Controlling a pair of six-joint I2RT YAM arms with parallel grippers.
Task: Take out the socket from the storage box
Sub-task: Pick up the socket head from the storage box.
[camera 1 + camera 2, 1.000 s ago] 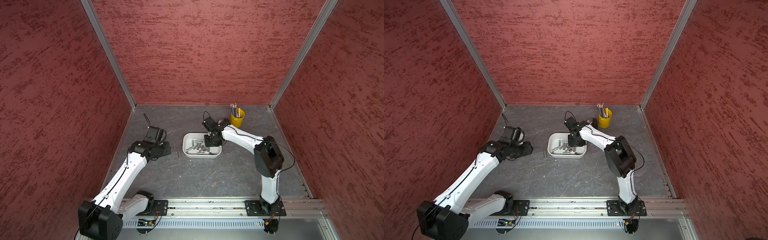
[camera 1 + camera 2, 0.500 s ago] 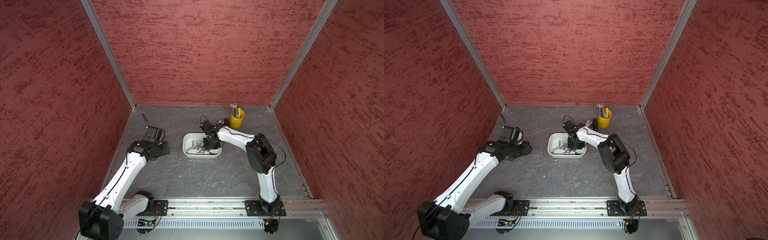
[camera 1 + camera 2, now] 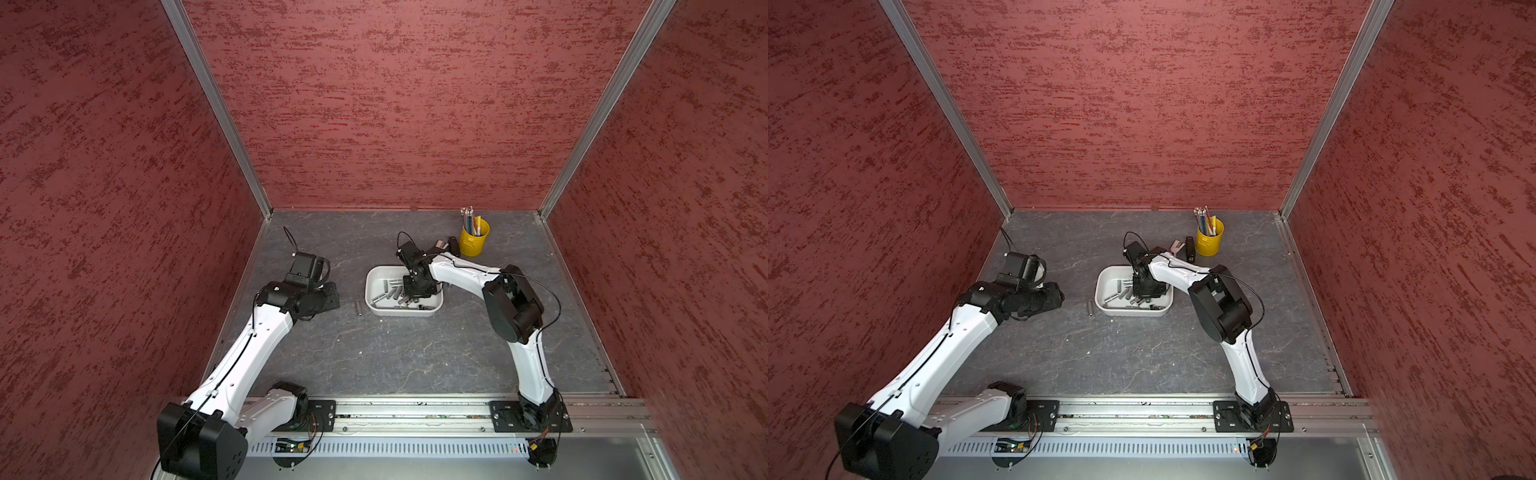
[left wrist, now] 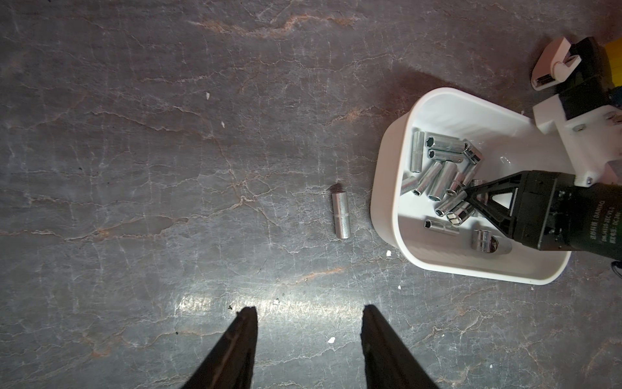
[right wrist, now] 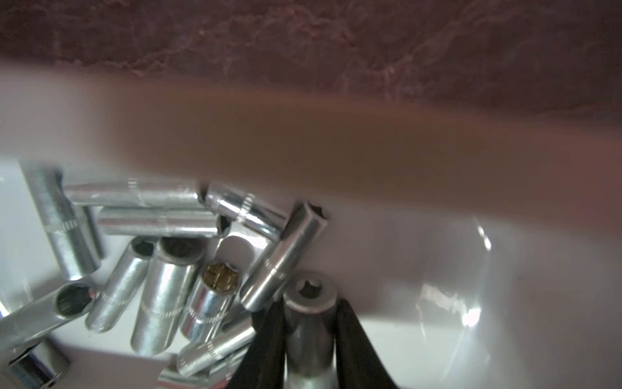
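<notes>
Right hand [image 5: 308, 304] is down inside the storage box [image 4: 385, 188], jaws pressed against both flanks of one socket [image 5: 309, 333] at the edge of the pile of other sockets [image 5: 161, 286]. The step in hand looks like the grasp itself, with the lift not yet made. Next comes a straight rise clear of the rim without dragging neighbours along, then a set-down on the worktop [image 4: 168, 168], perhaps near the loose socket [image 4: 340, 215]; the left hand [image 4: 308, 313] hangs spread and empty nearby.
</notes>
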